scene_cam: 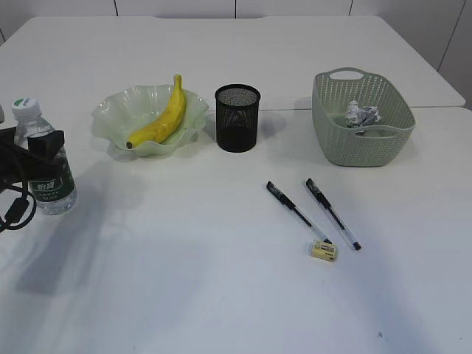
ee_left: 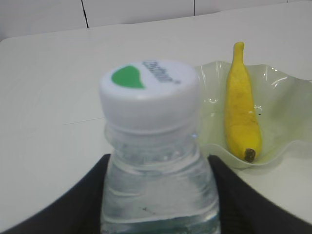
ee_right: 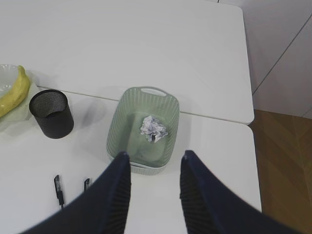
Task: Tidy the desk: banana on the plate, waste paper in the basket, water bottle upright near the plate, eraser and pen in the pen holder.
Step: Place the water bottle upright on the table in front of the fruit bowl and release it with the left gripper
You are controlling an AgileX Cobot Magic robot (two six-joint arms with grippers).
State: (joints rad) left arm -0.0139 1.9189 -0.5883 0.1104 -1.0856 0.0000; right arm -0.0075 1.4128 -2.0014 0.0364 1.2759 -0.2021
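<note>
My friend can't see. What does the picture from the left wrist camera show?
A clear water bottle with a white cap stands upright, very close, held between the dark fingers of the left claw. Behind it to the right, a yellow banana lies in a pale green wavy plate on a white table.

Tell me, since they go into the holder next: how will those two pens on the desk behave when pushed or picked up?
The two pens look round-barrelled, so a sideways push would probably roll them. They lie flat and thin on the table, so a hand would likely need to pinch low. They look stiff and light. The eraser sits at one tip and might get nudged.
</note>
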